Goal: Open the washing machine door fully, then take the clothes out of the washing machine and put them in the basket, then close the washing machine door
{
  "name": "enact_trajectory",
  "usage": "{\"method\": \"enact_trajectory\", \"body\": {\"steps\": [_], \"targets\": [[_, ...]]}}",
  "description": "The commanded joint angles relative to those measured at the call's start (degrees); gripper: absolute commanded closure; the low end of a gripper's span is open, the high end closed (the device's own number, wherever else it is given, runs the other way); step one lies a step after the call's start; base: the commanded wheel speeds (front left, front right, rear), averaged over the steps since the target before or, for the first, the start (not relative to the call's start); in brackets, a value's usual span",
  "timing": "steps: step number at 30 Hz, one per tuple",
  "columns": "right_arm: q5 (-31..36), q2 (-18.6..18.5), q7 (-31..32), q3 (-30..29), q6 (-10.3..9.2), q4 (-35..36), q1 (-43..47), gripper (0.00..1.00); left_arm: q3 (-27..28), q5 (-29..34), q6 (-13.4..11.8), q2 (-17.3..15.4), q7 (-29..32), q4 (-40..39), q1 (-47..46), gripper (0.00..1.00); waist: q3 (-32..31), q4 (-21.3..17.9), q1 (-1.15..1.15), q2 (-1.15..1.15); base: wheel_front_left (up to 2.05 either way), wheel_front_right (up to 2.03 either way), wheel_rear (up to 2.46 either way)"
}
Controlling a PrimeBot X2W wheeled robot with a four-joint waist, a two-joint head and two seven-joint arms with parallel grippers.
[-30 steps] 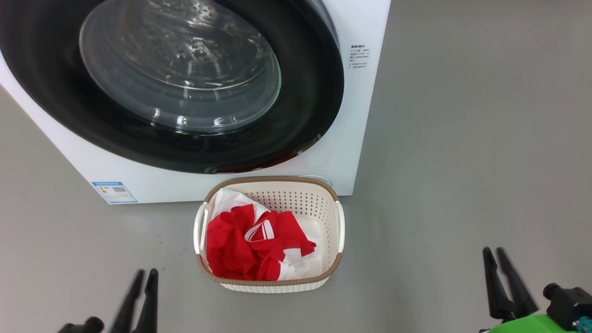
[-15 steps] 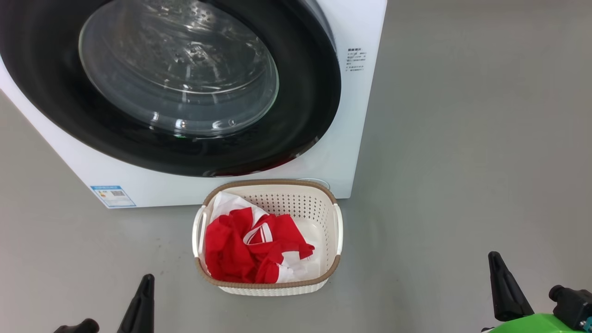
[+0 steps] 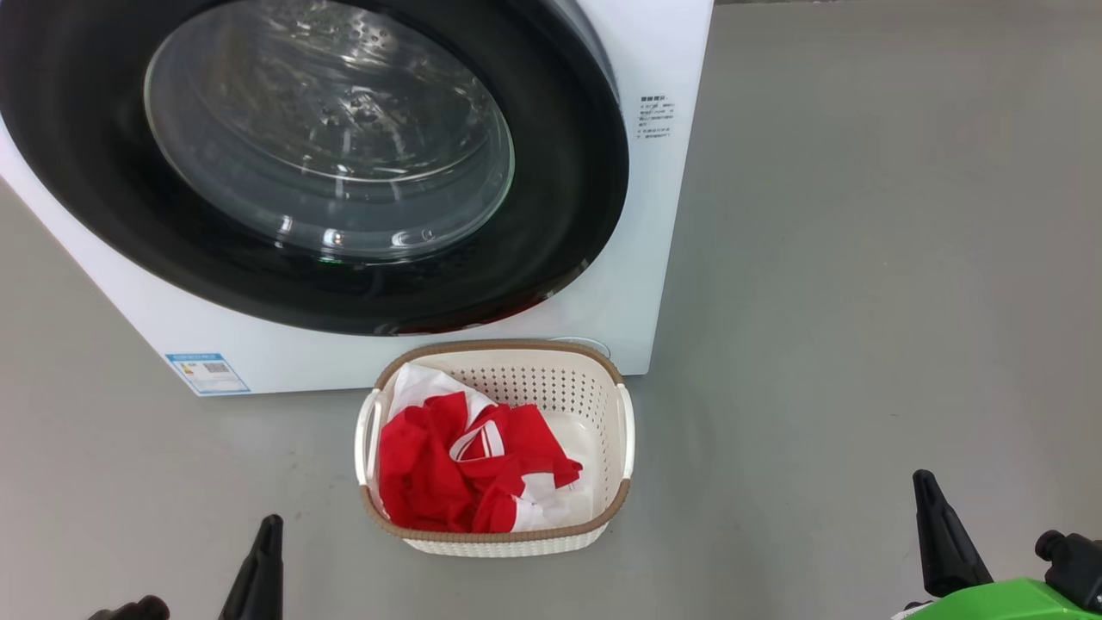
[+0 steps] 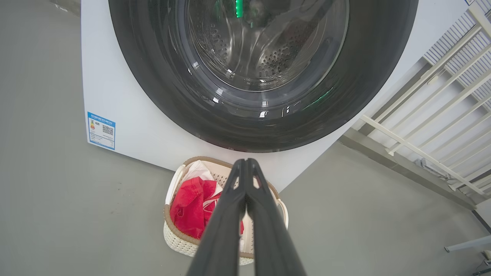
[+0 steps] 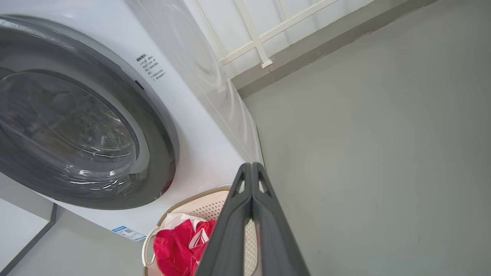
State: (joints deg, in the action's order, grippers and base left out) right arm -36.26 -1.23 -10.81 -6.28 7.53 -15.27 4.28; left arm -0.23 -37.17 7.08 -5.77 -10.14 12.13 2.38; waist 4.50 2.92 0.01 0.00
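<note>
At the lower left of the head view the left gripper (image 3: 272, 522) is hovering over the grey floor (image 3: 861, 301), its two dark fingers pressing together with no gap and nothing between them; its wrist view is showing the tips meeting too. Just above it, a small blue label (image 3: 207, 372) is sitting on the lower left corner of the white front of the washing machine (image 3: 667, 215). The washing machine door (image 3: 572, 224) is lying shut against that front, its glossy black rim circling the clear glass bowl (image 3: 327, 138), through which the perforated steel drum (image 4: 276, 61) is showing. Directly below the door the basket (image 3: 499, 347) is standing on the floor, its far rim just beside the machine's base; whether they are touching I cannot tell. The clothes (image 3: 430, 474) are lying inside the basket, bunching toward its left side, red fabric with white panels and stripes, leaving part of the cream base bare on the right. Further right, small printed text (image 3: 656, 116) is showing near the machine's right edge. At the lower right the right gripper (image 3: 924, 476) is hanging above bare floor, well apart from the basket, its fingers lying flush against each other and gripping nothing, with a green cover (image 3: 990, 601) showing beside it.
</note>
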Motion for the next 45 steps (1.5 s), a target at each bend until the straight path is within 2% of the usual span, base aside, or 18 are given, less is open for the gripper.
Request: {"method": "enact_trajectory", "body": {"steps": [1,45], "targets": [[-1.84,-0.87,0.47,0.43,-0.01,1.26,-2.25,1.0,0.93,-1.71,0.1,-0.43,0.33,-0.97,-1.94,1.0,-0.08,-0.06,-0.01,0.0,0.0,0.0,0.0],[-26.62,-1.56,7.7,0.58,-0.02,1.28,-5.91,1.0,2.86,-26.34,0.24,0.56,7.12,0.3,-4.87,1.0,-2.0,-1.35,-0.01,0.0,0.0,0.0,0.0]]}}
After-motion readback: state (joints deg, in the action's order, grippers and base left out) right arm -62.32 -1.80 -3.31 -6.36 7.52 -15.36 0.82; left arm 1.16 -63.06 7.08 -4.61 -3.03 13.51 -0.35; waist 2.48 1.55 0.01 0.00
